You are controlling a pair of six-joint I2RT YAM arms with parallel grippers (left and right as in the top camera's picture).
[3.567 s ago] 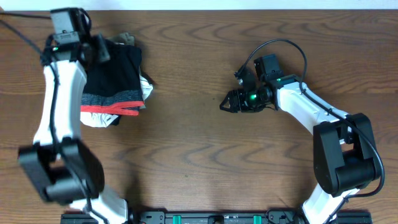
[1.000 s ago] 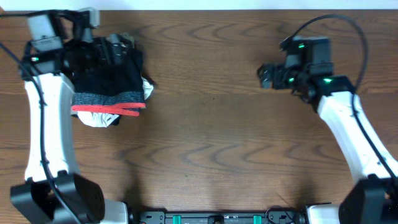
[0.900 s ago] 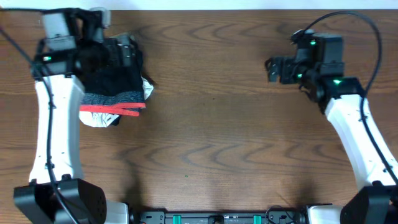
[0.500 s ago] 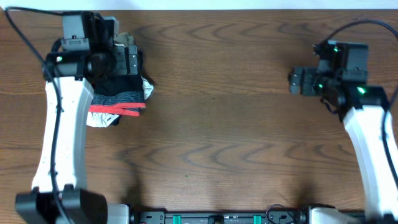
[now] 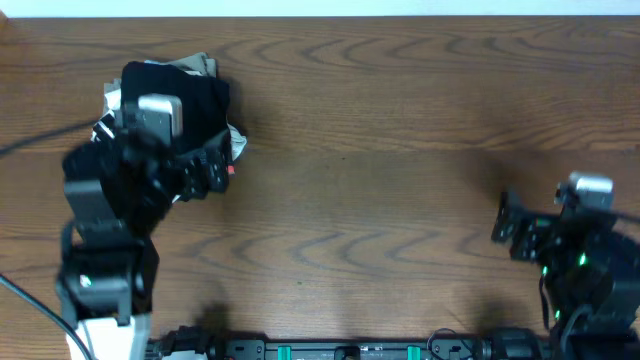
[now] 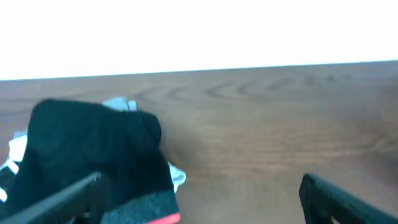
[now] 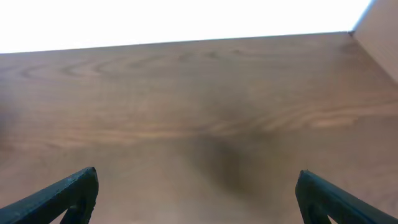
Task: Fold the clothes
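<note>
black pants point(image 5: 205, 95) partly hidden by left arm point(image 5: 110, 200), waistband point(image 6: 152, 206) barely showing

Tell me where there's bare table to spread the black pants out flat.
The widest free patch is the middle of the table, between the black pants on the left and the right fingers near the front right. The back right is bare too. It is crowded back left: the pants lie heaped on other garments, with the left fingers open by them.
</note>
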